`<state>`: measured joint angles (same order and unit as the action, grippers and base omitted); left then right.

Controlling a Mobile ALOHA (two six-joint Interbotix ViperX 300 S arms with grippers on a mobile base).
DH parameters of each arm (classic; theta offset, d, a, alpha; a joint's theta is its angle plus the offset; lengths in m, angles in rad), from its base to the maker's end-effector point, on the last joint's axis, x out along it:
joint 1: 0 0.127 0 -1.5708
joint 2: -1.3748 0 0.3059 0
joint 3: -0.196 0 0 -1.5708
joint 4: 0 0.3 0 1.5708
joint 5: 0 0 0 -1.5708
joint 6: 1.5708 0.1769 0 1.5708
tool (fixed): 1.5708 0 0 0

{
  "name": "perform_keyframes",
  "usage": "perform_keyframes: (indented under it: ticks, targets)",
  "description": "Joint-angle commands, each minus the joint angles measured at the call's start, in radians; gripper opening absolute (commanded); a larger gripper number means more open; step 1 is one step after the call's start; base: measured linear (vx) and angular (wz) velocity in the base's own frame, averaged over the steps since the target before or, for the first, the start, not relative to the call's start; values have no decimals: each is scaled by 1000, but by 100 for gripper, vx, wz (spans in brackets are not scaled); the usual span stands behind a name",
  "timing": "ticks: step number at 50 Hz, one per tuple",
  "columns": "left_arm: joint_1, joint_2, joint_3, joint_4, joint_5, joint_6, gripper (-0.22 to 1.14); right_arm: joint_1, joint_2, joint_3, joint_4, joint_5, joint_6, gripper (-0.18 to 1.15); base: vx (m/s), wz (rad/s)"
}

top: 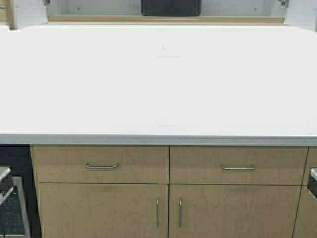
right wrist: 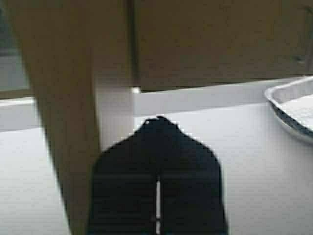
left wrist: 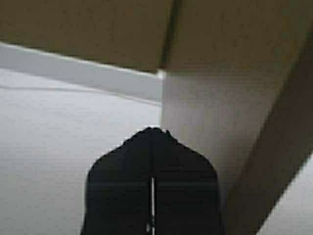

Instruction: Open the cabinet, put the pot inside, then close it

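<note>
The cabinet (top: 163,20) is at the far top of the high view, above the white counter. Both its doors stand open and its pale grey interior shows. The black pot (top: 171,7) sits inside, in the middle, with its top cut off by the frame edge. Neither gripper shows in the high view. My left gripper (left wrist: 152,129) is shut and empty, close beside the wooden outer face of an open door (left wrist: 210,122). My right gripper (right wrist: 159,119) is shut and empty, close beside the other open door (right wrist: 58,122).
A wide white countertop (top: 158,89) lies between me and the cabinet. Below it are drawer fronts (top: 101,165) and lower doors (top: 157,211). A silver microwave (top: 12,208) is at the lower left. A metal tray (right wrist: 293,110) sits on the counter in the right wrist view.
</note>
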<state>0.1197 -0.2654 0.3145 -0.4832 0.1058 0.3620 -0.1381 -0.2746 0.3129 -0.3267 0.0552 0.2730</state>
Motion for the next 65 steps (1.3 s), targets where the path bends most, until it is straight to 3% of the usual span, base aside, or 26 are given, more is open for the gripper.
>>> perform_keyframes:
  ticks: [1, 17, 31, 40, 56, 65]
  targets:
    - [-61, -101, 66, 2, -3, 8, 3, 81, -95, 60, 2, -5, 3, 7, 1, 0]
    - [-147, -311, 235, 6, 26, 52, 3, 210, -270, 336, 11, 5, 15, 7, 2, 0]
    - [-270, -250, 129, 6, 71, 120, 3, 341, -453, 526, 17, 44, 23, 7, 7, 0]
    - [-347, -110, -2, 6, 72, 123, 3, 341, -526, 560, 15, 138, 15, 7, 11, -1]
    - [-439, 117, -229, 6, 95, 97, 3, 341, -569, 554, 11, 166, 14, 7, 12, -1]
    - [-451, 77, -173, 6, 112, 83, 3, 341, -574, 538, 11, 170, 12, 7, 8, 4]
